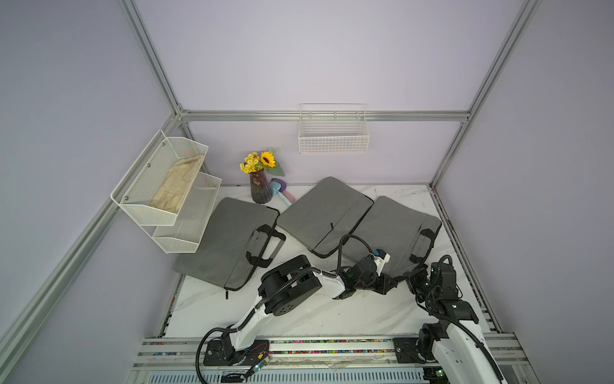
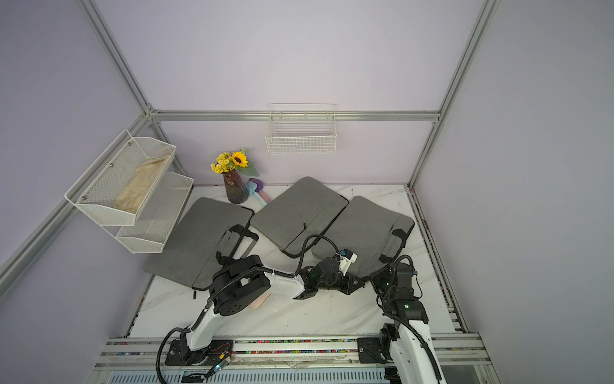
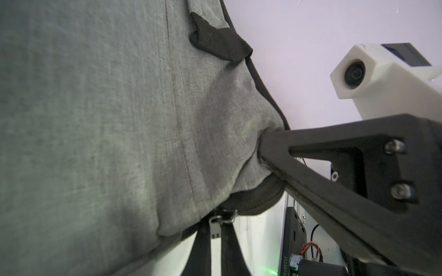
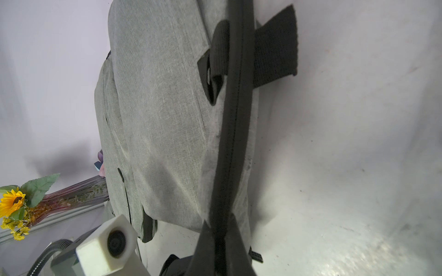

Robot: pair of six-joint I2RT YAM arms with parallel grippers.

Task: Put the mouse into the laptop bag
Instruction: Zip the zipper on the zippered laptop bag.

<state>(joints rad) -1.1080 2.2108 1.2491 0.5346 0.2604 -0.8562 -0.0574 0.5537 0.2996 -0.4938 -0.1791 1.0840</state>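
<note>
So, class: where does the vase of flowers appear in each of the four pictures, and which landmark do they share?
Top view: vase at the table's back edge, by the wall.
Top view: same spot.
Left wrist: not in it.
Right wrist: past the laptop bag, by the wall.
Shared landmark: the grey laptop bag nearest the right arm.

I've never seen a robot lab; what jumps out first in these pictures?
Three grey laptop bags fan across the white marble table. The left gripper and the right gripper both pinch the near end of the rightmost bag. A vase of yellow flowers stands by the back wall.
</note>
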